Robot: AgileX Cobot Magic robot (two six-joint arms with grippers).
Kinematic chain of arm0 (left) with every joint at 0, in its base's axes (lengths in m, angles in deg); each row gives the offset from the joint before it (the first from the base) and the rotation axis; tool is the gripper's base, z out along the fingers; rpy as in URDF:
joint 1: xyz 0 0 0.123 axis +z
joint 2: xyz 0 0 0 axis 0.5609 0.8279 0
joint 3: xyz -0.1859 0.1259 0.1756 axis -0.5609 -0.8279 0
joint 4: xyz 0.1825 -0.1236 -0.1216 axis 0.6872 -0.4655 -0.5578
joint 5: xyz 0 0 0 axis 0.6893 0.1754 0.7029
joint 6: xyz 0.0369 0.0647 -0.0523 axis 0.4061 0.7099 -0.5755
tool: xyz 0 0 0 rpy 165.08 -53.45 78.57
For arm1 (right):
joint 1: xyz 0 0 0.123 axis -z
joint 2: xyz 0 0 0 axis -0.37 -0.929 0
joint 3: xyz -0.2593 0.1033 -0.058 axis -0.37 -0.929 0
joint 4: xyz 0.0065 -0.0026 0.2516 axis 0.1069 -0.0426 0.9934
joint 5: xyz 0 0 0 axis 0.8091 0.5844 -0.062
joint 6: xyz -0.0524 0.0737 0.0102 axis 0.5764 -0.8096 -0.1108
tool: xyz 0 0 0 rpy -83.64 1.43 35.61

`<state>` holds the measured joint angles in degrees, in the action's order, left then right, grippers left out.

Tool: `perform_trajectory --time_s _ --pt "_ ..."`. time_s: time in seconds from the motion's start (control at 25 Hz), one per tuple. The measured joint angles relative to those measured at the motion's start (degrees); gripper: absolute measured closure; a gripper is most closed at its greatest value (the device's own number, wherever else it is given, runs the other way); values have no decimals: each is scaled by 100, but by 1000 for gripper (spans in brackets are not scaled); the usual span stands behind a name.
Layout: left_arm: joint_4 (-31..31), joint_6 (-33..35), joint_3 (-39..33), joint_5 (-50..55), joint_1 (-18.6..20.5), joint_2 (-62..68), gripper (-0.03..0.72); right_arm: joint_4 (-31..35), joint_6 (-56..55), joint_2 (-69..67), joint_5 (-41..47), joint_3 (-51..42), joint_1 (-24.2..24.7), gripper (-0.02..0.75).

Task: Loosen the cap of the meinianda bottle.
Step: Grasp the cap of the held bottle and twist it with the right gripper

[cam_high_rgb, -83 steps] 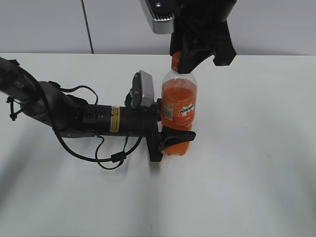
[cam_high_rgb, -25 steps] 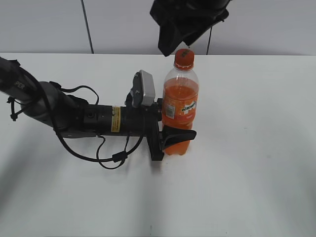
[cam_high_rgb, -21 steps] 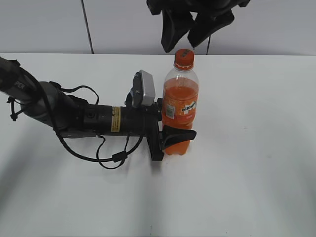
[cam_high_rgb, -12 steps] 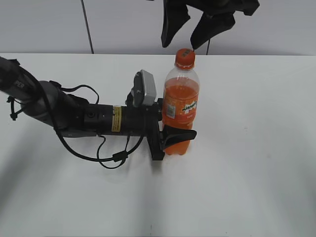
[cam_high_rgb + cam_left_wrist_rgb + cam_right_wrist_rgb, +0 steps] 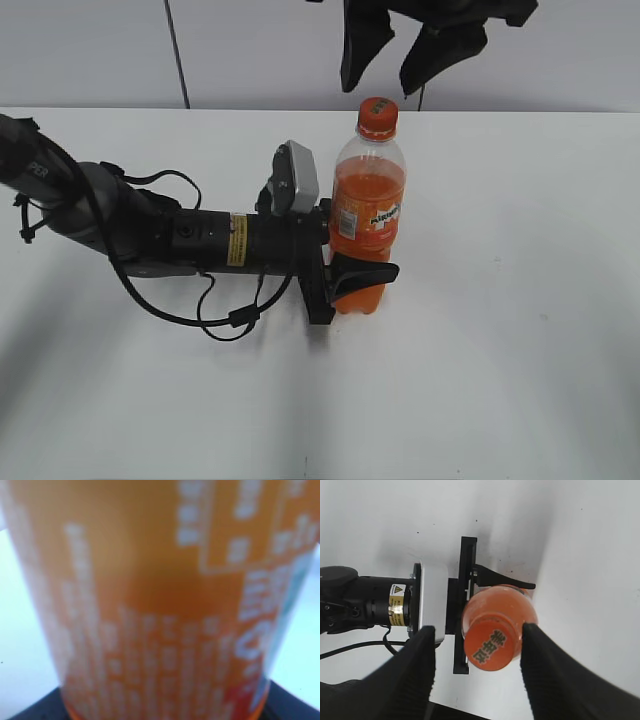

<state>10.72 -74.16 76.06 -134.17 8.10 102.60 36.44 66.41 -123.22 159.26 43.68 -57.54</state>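
Orange soda fills the meinianda bottle [image 5: 366,225], which stands upright near the middle of a white desk [image 5: 520,320]. Its small orange cap [image 5: 377,117] with dark print sits on the neck. The left arm lies low along the desk from the left side, and its left tool [image 5: 350,275] grips the lower part of the bottle, one dark finger curving across the front below the label. In the left wrist view the blurred orange label fills nearly the whole picture, with only the dark fingertips showing in the bottom corners. A grey camera block [image 5: 296,180] sits on that arm just beside the bottle's shoulder, and a black cable [image 5: 215,320] loops on the desk below the arm.

The right tool [image 5: 412,55] hangs above the bottle with its two dark fingers spread apart and holding nothing. In the right wrist view, looking straight down, the cap lies between the two ribbed fingers [image 5: 547,675], which stand clear of it on either side
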Motion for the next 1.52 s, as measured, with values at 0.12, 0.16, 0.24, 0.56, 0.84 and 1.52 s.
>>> perform_trajectory --time_s 0.12,0.16,0.24,0.56,0.84,1.52 --pt "0 0 0 7 0 0 295 5 -16 -13 0 0 0 329" --pt "0 0 0 7 0 0 295 10 -16 -31 0 0 0 329" --pt "0 0 0 7 0 0 295 22 -16 -77 0 0 0 329" --pt "0 0 0 7 0 0 295 -17 -16 -84 0 0 0 329" --pt "0 0 0 7 0 0 295 -29 -18 -122 0 0 0 329" --pt "0 0 0 7 0 0 295 -30 5 -277 0 -5 0 386"
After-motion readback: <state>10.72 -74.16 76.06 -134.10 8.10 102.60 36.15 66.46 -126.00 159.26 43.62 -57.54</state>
